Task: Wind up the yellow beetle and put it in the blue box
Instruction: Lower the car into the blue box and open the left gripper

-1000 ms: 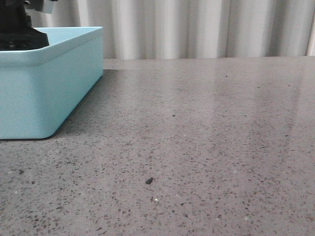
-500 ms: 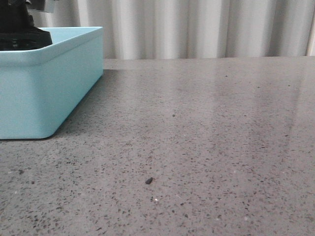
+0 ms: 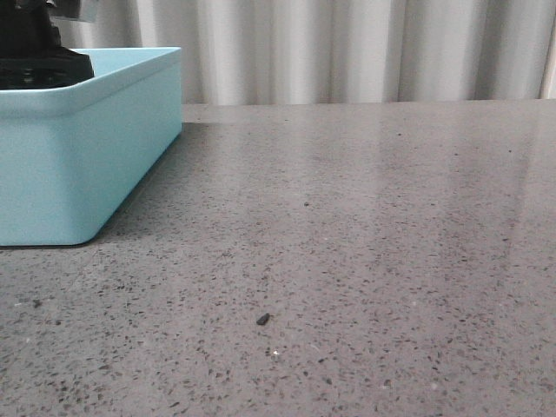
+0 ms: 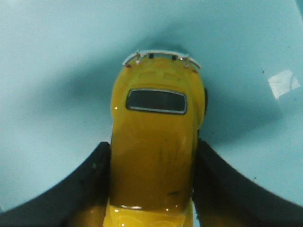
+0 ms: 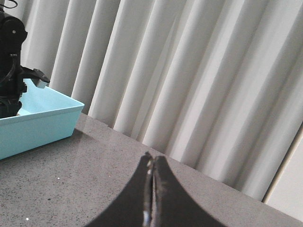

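The yellow beetle (image 4: 154, 142) is held between the two black fingers of my left gripper (image 4: 151, 156), just above the pale blue floor of the blue box (image 4: 57, 71); its shadow falls on the floor. In the front view the blue box (image 3: 95, 148) stands at the far left and only the left arm's dark body (image 3: 35, 52) shows inside it; the beetle is hidden there. My right gripper (image 5: 152, 163) is shut and empty, held above the grey table. It is out of the front view.
The grey speckled table (image 3: 347, 243) stretches right of the box. A small dark speck (image 3: 262, 320) lies near the front. Pale curtains (image 3: 365, 52) hang behind. The right wrist view shows the blue box (image 5: 38, 123) and the left arm (image 5: 9, 71) in it.
The left arm's dark body in the box has shifted slightly to the right and settled. Nothing else has moved.
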Controlling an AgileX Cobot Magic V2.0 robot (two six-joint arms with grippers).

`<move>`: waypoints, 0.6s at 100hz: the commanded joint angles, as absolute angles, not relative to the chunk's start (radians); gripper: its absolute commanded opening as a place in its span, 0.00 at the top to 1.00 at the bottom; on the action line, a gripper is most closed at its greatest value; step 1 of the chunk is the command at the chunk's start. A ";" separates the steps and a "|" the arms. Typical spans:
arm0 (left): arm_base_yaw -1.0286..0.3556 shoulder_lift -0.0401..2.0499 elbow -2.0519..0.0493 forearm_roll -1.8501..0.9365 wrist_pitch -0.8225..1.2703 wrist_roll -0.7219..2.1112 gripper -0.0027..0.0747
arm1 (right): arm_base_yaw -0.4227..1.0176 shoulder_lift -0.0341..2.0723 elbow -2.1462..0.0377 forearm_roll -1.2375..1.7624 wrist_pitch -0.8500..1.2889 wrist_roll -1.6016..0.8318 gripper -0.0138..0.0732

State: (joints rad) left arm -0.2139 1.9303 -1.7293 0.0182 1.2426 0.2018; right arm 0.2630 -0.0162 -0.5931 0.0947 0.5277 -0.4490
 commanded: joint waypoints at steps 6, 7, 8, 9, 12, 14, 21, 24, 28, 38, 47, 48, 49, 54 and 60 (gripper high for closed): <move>-0.211 1.875 -1.753 0.019 1.209 0.196 0.89 | 0.262 -0.022 -0.615 0.088 0.445 -0.458 0.91; -0.211 1.875 -1.753 0.019 1.210 0.196 0.89 | 0.262 -0.022 -0.615 0.088 0.445 -0.458 0.91; -0.211 1.875 -1.753 0.019 1.210 0.196 0.89 | 0.262 -0.022 -0.615 0.088 0.445 -0.458 0.91; -0.211 1.875 -1.753 0.019 1.210 0.196 0.89 | 0.262 -0.022 -0.615 0.088 0.443 -0.458 0.91; -0.211 1.875 -1.753 0.021 1.207 0.196 0.89 | 0.262 -0.022 -0.615 0.088 0.443 -0.458 0.91; -0.211 1.875 -1.753 0.023 1.204 0.196 0.89 | 0.262 -0.022 -0.615 0.088 0.443 -0.458 0.91; -0.211 1.875 -1.753 0.025 1.200 0.196 0.89 | 0.262 -0.022 -0.615 0.088 0.439 -0.458 0.91; -0.211 1.875 -1.753 0.025 1.200 0.196 0.89 | 0.262 -0.022 -0.615 0.088 0.439 -0.458 0.91; -0.211 1.875 -1.753 0.026 1.196 0.196 0.89 | 0.262 -0.022 -0.615 0.088 0.437 -0.458 0.91; -0.211 1.875 -1.753 0.026 1.187 0.196 0.89 | 0.262 -0.022 -0.615 0.088 0.434 -0.458 0.91; -0.211 1.875 -1.753 0.026 1.185 0.196 0.89 | 0.262 -0.022 -0.615 0.088 0.434 -0.458 0.91; -0.211 1.875 -1.753 0.026 1.185 0.196 0.89 | 0.262 -0.022 -0.615 0.088 0.434 -0.458 0.91; -0.211 1.875 -1.753 0.026 1.185 0.196 0.89 | 0.262 -0.022 -0.615 0.088 0.434 -0.458 0.91; -0.211 1.877 -1.753 0.026 1.185 0.196 0.89 | 0.262 -0.022 -0.615 0.088 0.434 -0.458 0.91; -0.211 1.886 -1.753 0.026 1.190 0.196 0.89 | 0.262 -0.022 -0.615 0.088 0.433 -0.458 0.91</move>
State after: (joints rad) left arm -0.2139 1.9303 -1.7293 0.0240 1.2101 0.2018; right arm 0.2630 -0.0162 -0.5931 0.0947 0.5206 -0.4490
